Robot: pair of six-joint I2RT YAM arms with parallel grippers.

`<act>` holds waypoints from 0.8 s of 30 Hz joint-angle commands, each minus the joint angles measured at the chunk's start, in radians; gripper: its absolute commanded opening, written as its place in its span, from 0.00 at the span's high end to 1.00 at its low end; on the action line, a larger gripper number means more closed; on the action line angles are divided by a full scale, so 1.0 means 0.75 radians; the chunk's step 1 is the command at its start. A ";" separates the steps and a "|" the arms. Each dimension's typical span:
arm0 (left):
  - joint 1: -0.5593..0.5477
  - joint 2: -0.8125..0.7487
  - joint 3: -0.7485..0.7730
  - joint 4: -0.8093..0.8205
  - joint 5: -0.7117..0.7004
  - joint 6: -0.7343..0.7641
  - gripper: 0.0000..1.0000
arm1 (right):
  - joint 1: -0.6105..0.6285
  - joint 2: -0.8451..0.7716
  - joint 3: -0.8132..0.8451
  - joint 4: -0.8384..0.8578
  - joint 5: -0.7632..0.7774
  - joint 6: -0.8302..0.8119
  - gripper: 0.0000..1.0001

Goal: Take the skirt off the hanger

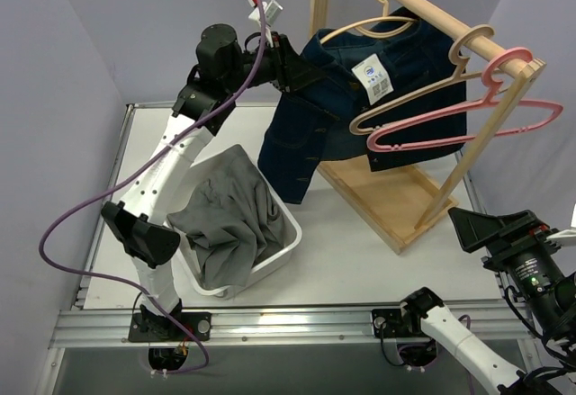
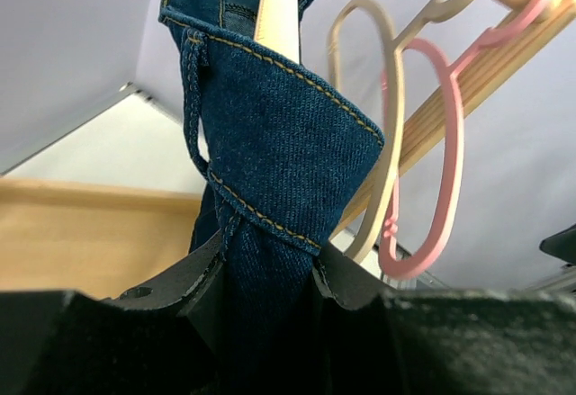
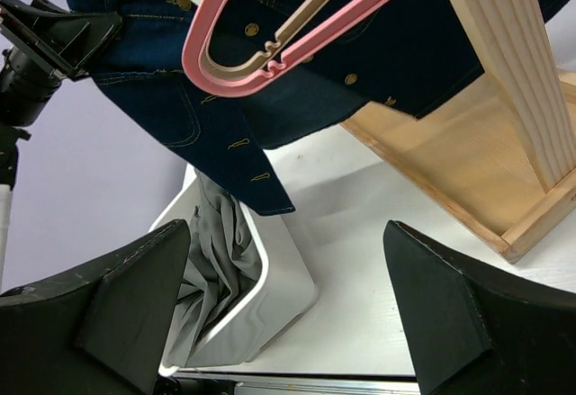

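Lavender walls closed in a white tabletop [image 1: 360, 251], and at its far right stood a wooden rack [image 1: 387, 201] with a sloping rail [image 1: 423, 4]. The denim skirt [image 1: 333, 98] hung from a pale hanger [image 1: 378, 24] on that rail, high above the surface. Two bare hangers, one pale and one pink [image 1: 468, 125], hung in front of it.

The left gripper [image 1: 286, 62] was raised to the skirt's left edge, its jaws pinched narrowly on a fold of stitched denim. From there the cloth ran right towards the rail and down. In the left wrist view the hanger's pale arm [image 2: 277, 8] poked up through the denim just above the grip. We judged that the fabric would have to slide leftward along that arm and off its end.

The right gripper [image 3: 286, 233] sat low near the right edge, jaws wide and holding nothing, well apart from the skirt, so the left arm was clearly the nearer.

Below the skirt's hanging corner stood a white bin [image 1: 288, 242] holding grey cloth [image 1: 229, 219]. Room to the left looked open, with the wall well away.
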 commanded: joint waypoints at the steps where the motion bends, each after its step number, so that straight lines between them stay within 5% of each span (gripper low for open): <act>1: 0.004 -0.182 0.082 -0.107 -0.143 0.119 0.98 | 0.013 0.060 0.003 0.015 0.008 -0.035 0.16; 12: -0.002 -0.638 -0.493 -0.148 -0.174 0.210 0.98 | 0.016 0.093 -0.095 0.105 -0.058 -0.064 0.16; 24: -0.069 -0.896 -0.876 -0.409 -0.231 0.243 0.98 | 0.016 0.053 -0.259 0.227 -0.089 -0.019 0.16</act>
